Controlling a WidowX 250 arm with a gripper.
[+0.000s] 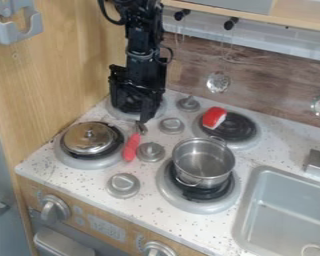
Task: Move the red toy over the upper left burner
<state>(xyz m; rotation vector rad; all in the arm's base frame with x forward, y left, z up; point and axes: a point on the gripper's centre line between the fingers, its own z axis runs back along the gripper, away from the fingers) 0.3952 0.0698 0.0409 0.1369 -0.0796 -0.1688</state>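
One gripper (145,119) | opening, hold: nothing | smooth red-handled utensil (131,147) just below | rounded red-white toy (214,117) to right

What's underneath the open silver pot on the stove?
A black burner with a grey rim shows below the pot. The part directly beneath the pot is covered, so what's there can't be seen.
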